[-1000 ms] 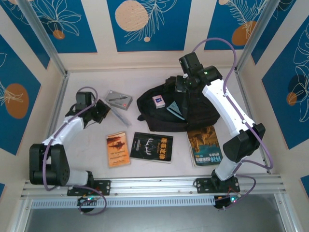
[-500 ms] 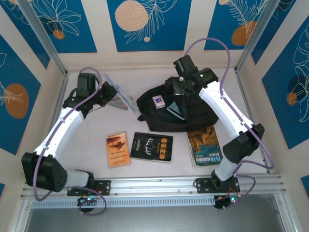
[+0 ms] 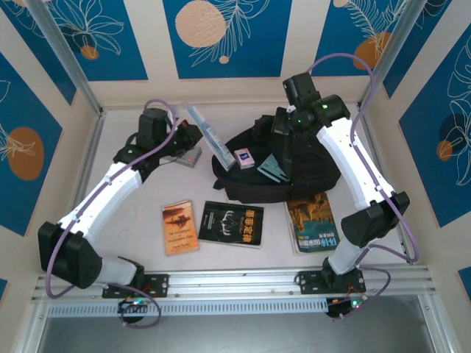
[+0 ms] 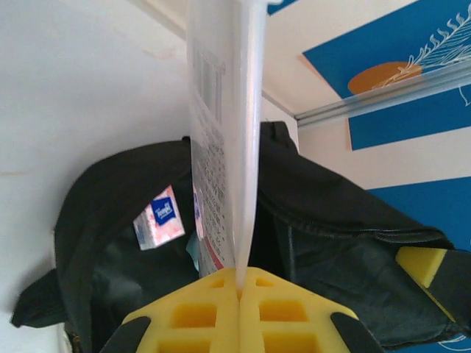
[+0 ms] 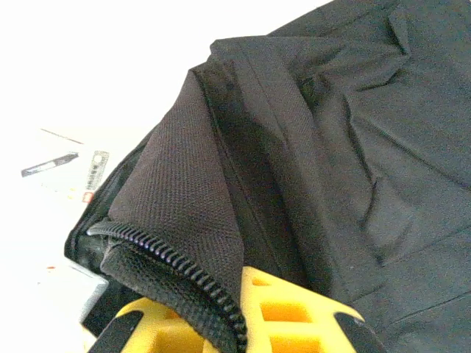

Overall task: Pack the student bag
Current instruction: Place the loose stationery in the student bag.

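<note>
One small packet (image 3: 243, 157), inside open student bag (image 3: 254, 185)

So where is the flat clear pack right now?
In the top view, left of centre: the flat clear pack is pinched in the left gripper, held up at the left edge of the black backpack.

Three books lay in a row on the white tabletop (image 3: 235, 121): orange book (image 3: 179, 227), black book (image 3: 231, 223) just beside it, blue-green book (image 3: 311, 221) farther right. Small grey box (image 3: 185, 156) sat farther back, left. Blue leaf-patterned wall panels (image 3: 221, 37) stood behind.
</note>
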Tool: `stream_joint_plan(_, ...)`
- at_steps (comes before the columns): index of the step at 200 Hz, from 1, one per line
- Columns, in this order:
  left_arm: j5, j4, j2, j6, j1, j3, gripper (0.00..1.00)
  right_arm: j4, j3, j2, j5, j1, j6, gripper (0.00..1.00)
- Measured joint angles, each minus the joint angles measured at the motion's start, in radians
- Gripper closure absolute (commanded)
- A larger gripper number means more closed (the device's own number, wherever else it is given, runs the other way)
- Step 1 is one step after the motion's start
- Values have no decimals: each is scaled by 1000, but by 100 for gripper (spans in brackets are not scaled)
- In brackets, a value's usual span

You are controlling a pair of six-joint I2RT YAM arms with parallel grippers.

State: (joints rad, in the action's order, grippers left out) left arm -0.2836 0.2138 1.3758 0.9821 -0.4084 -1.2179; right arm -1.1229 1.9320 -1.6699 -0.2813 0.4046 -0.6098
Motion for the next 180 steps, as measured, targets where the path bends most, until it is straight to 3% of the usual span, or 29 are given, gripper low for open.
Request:
stream_joint_plan(74,61,-264,71,205,-94,93,100,48,-84,53,143,-37,-154,100)
stream_joint_plan(134,134,-511,237,427,-222,188,100,95,-126,71,190,-42,-223,100)
stream_joint_plan(180,195,-685,288,536,-272,231,100,122,-161,82,208,-41,-248,100)
